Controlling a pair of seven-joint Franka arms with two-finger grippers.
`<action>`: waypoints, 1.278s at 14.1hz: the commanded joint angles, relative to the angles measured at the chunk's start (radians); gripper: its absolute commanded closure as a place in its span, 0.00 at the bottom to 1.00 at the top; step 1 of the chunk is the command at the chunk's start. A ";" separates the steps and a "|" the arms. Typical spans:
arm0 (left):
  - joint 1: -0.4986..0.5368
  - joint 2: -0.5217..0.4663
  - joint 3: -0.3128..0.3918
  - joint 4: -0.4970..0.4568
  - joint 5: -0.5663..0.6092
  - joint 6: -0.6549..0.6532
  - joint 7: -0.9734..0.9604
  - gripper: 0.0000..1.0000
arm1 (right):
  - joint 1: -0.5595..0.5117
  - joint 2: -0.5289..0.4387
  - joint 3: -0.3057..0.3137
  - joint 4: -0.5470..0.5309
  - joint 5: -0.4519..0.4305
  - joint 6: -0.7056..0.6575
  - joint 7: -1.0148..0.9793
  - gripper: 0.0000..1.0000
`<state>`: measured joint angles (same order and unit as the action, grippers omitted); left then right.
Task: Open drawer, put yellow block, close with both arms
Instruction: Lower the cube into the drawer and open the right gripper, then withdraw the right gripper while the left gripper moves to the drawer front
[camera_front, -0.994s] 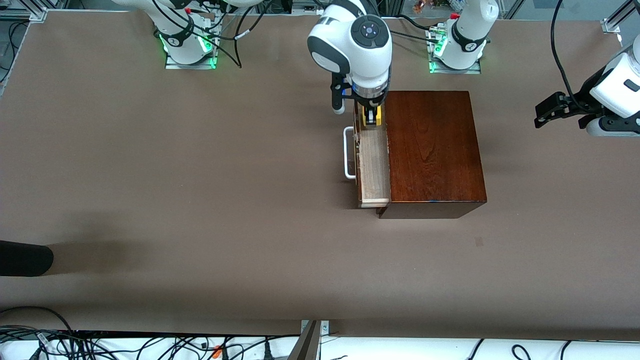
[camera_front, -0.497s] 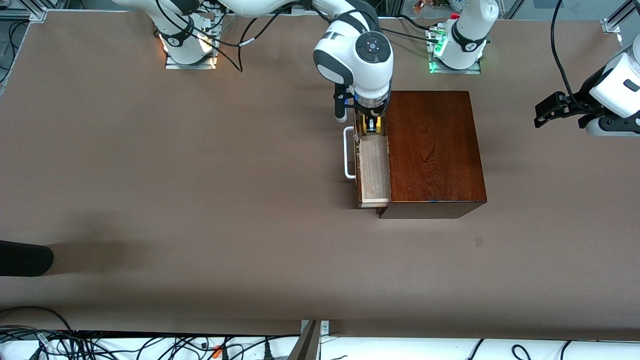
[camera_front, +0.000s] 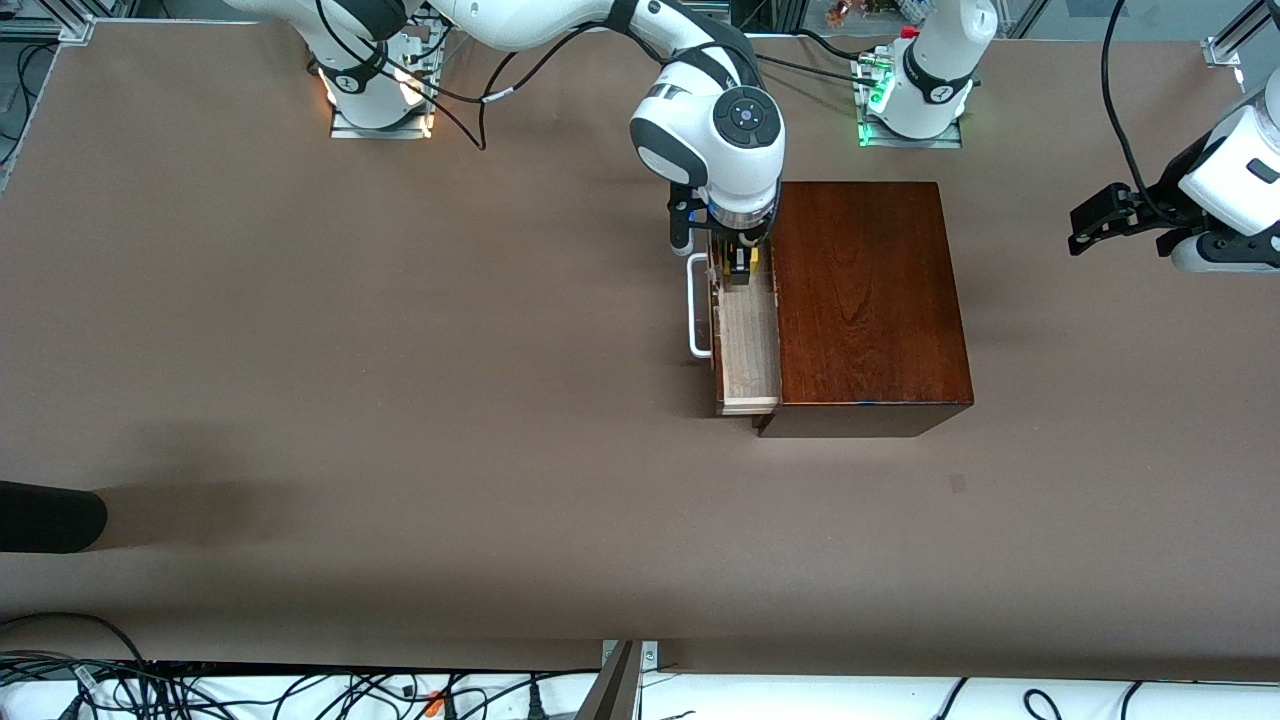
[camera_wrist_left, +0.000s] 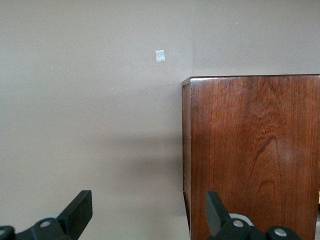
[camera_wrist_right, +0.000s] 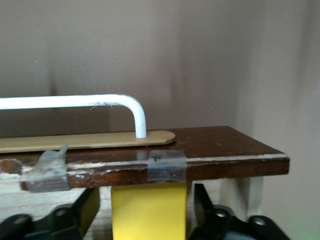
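The dark mahogany box (camera_front: 865, 300) stands in the middle of the table with its drawer (camera_front: 748, 350) pulled out toward the right arm's end. The white handle (camera_front: 695, 305) is on the drawer's front. My right gripper (camera_front: 740, 265) is down inside the drawer's end nearest the robot bases. The yellow block (camera_front: 753, 262) is between its fingers. In the right wrist view the block (camera_wrist_right: 149, 210) sits just inside the drawer front (camera_wrist_right: 225, 150), with a small gap to each finger of the gripper (camera_wrist_right: 147, 200), so it is open. My left gripper (camera_front: 1085, 225) waits, open and empty, over the table's left-arm end.
In the left wrist view the box's side (camera_wrist_left: 255, 150) is close to one finger of the left gripper (camera_wrist_left: 147, 200). A small pale mark (camera_front: 958, 483) lies on the table nearer the front camera than the box. A black object (camera_front: 50, 515) pokes in at the right arm's end.
My right gripper has gone down into the drawer with the yellow block, shifting slightly toward the front camera. Its fingers now stand apart from the block. The left arm has not moved.
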<state>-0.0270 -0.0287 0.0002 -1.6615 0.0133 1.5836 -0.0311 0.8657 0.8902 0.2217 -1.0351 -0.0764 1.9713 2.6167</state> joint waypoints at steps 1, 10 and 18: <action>0.002 0.012 0.000 0.031 -0.010 -0.025 -0.006 0.00 | -0.002 -0.020 -0.001 0.035 0.001 -0.061 0.019 0.00; 0.001 0.010 -0.008 0.032 -0.018 -0.053 -0.006 0.00 | -0.161 -0.301 -0.007 0.024 0.066 -0.392 -0.504 0.00; -0.057 0.070 -0.235 0.032 -0.038 -0.120 0.124 0.00 | -0.339 -0.647 -0.182 -0.300 0.075 -0.569 -1.496 0.00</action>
<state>-0.0860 0.0041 -0.1941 -1.6576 0.0061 1.4864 0.0232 0.5505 0.4027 0.0882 -1.1298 -0.0168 1.3734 1.3237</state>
